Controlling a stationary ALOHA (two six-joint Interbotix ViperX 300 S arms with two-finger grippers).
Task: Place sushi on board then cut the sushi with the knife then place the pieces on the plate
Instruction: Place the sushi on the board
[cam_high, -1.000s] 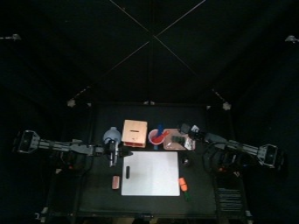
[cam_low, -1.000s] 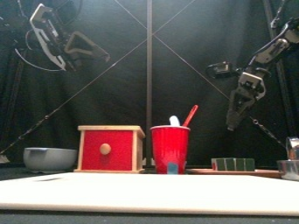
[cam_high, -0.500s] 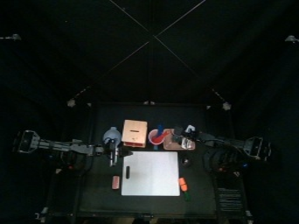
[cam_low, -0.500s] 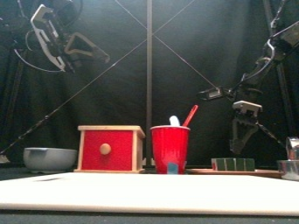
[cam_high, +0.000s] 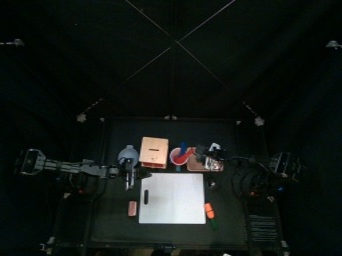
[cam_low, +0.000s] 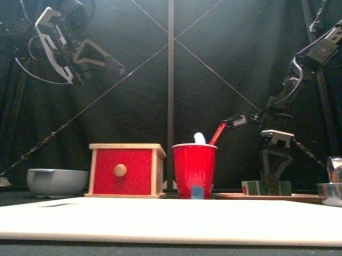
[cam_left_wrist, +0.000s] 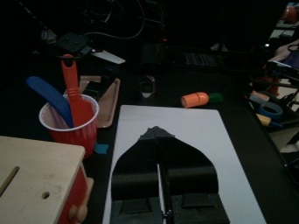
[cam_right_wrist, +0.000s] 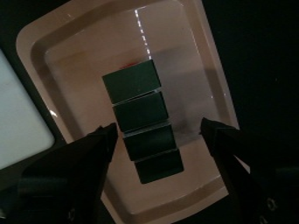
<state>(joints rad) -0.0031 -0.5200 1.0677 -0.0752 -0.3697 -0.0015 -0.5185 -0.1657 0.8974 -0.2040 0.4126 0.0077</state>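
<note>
Lowered, the right gripper (cam_right_wrist: 158, 129) — jaws spread — hangs over the sushi roll (cam_right_wrist: 142, 112); we judge it light, separable, best pinched mid-flank.

In the top view, in the middle of the frame's lower half, a pale wooden box (cam_high: 152, 151) with a red drawer front stands on the black desk (cam_high: 107, 225). A blue-grey bowl (cam_high: 128, 153) sits just left of it, and a red cup (cam_high: 181, 156) just right. Lower in the frame lie two small toys, a pinkish one at left (cam_high: 132, 208) and an orange one at right (cam_high: 209, 211), well apart.
</note>
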